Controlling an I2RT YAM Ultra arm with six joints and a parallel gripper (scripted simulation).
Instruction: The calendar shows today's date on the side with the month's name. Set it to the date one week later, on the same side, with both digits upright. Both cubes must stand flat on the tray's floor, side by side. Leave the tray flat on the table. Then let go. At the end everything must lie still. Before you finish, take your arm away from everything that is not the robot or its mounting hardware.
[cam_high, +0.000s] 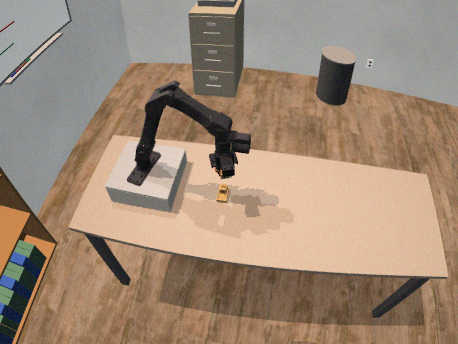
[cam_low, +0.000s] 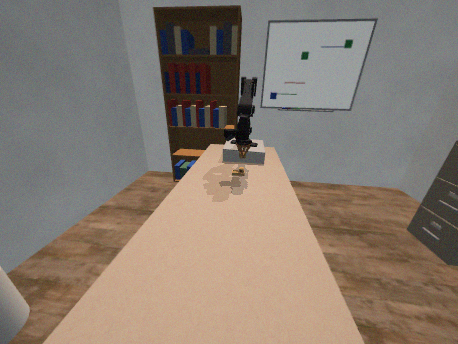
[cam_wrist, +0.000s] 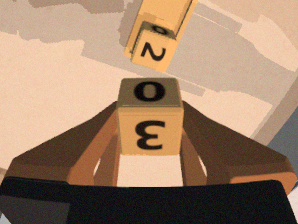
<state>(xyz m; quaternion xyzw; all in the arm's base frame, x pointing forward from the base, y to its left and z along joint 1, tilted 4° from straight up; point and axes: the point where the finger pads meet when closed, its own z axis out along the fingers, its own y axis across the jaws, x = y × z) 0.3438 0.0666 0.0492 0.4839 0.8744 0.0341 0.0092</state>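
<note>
From the left of the top view, a white wall board with a dark frame (cam_high: 37, 32) (cam_low: 317, 65) hangs above the room's edge. Below it stands a brown wooden bookcase (cam_high: 12, 220) (cam_low: 238, 75), off the table, with green and blue books (cam_high: 20, 260) on a low shelf. Next comes a pale grey box-shaped pedestal (cam_high: 120, 193) (cam_low: 245, 156) on the light wood-coloured table (cam_high: 350, 225) (cam_low: 225, 250); it carries the black jointed arm (cam_high: 195, 112) (cam_low: 245, 107) and stands apart from the calendar.

A grey three-drawer filing cabinet (cam_high: 215, 55) (cam_low: 442, 215) stands on the floor behind the table. In front of it, over the table, hangs the black gripper with brown fingers (cam_high: 223, 174) (cam_low: 243, 154), narrowed onto a yellow wooden cube with black digits (cam_wrist: 150, 131), its 0 and 3 faces showing. This cube is up off the table. Near and below it, the small yellow calendar tray (cam_high: 221, 200) (cam_low: 235, 173) (cam_wrist: 160, 9) sits on the table, in the arm's shadow. A second yellow cube (cam_high: 223, 190) (cam_low: 241, 170) (cam_wrist: 154, 50), showing 2 and 0, occupies one end of the tray; the held one is outside it.

Farther right, a dark round bin (cam_high: 335, 77) stands on the floor, with a white wall socket (cam_high: 370, 63) beyond it.
</note>
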